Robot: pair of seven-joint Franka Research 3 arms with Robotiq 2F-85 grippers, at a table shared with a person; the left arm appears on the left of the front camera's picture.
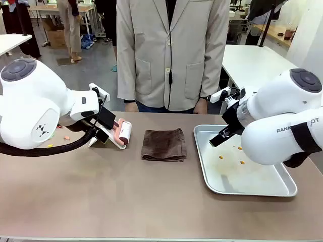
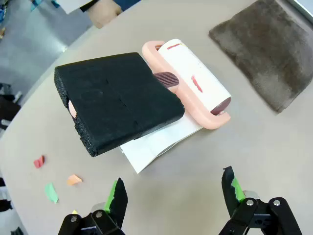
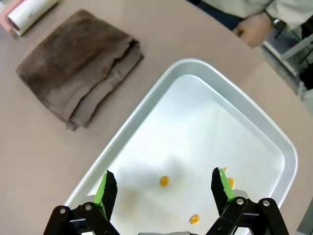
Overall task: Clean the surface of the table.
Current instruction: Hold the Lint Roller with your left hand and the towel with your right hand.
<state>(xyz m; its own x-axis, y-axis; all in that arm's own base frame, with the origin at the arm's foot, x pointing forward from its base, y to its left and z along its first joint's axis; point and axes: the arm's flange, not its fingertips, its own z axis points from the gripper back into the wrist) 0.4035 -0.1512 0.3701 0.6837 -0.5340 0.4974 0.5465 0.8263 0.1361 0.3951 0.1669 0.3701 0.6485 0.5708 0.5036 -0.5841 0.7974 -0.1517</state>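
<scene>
Left gripper point(image 2: 171, 191) was held open at lower frame, seemingly to take the lint roller point(image 2: 195, 78) off the desk point(image 2: 254, 156); right gripper point(image 3: 164, 183) was spread above a tray point(image 3: 220, 117).

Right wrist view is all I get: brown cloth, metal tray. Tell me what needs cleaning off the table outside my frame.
Observer: Small coloured paper scraps lie on the table, over by the left arm.
Operator: Say what tools are over there.
Observer: A pink-framed lint roller lies on a white sheet, with a black foam block covering its handle end.
Operator: Report the left claw.
Observer: The left claw hangs open above the table, just short of the block, holding nothing.
</scene>
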